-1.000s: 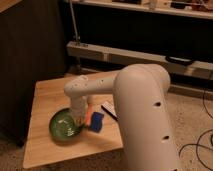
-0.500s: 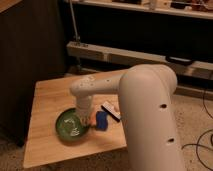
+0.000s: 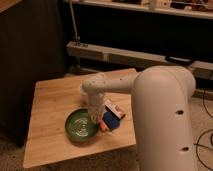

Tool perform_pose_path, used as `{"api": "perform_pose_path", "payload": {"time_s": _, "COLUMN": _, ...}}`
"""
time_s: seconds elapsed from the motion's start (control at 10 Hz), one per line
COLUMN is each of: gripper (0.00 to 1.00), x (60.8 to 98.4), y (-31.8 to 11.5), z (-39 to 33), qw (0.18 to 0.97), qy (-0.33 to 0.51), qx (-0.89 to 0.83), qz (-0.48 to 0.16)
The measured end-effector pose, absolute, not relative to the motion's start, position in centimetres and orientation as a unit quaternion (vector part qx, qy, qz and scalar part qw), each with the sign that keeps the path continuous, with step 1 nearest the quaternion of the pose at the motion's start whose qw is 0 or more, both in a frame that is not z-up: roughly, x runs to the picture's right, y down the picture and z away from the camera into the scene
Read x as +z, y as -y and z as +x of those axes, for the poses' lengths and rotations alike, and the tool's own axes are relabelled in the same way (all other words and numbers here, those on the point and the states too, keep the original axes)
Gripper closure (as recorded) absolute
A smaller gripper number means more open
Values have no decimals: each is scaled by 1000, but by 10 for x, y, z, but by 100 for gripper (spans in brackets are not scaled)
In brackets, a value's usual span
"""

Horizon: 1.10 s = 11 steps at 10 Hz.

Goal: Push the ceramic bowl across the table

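Note:
The green ceramic bowl [image 3: 80,125] sits on the light wooden table [image 3: 50,105], near its front edge and a little right of the middle. My gripper [image 3: 95,117] hangs down from the white wrist [image 3: 95,86] and sits at the bowl's right rim, between the bowl and a blue item. The big white arm [image 3: 162,115] fills the right side and hides the table's right part.
A blue block-like item [image 3: 111,120], an orange piece [image 3: 102,127] and a white packet [image 3: 114,108] lie just right of the bowl. A dark cabinet [image 3: 30,45] stands to the left. A metal shelf rail [image 3: 125,54] runs behind the table.
The bowl has slid to the right along the front of the table, towards the blue item. My gripper has moved right with it.

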State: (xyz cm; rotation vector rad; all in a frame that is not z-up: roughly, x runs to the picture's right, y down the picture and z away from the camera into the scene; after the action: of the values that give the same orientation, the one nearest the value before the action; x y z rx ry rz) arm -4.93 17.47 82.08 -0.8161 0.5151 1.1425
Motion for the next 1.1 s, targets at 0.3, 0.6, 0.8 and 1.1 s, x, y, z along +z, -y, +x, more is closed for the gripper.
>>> {"api": "perform_pose_path", "payload": {"time_s": 0.3, "gripper": 100, "x": 822, "y": -176, "z": -26, "qw": 730, "qy": -255, "qx": 517, "qz": -368}}
{"api": "perform_pose_path", "payload": {"time_s": 0.6, "gripper": 100, "x": 820, "y": -180, "z": -7, "qw": 729, "qy": -277, "qx": 512, "qz": -360}}
{"api": "perform_pose_path", "payload": {"time_s": 0.8, "gripper": 100, "x": 819, "y": -180, "z": 8, "qw": 727, "qy": -292, "qx": 513, "qz": -350}}
{"api": "perform_pose_path", "payload": {"time_s": 1.1, "gripper": 100, "x": 817, "y": -183, "z": 34, "qw": 721, "qy": -312, "qx": 518, "qz": -339}}
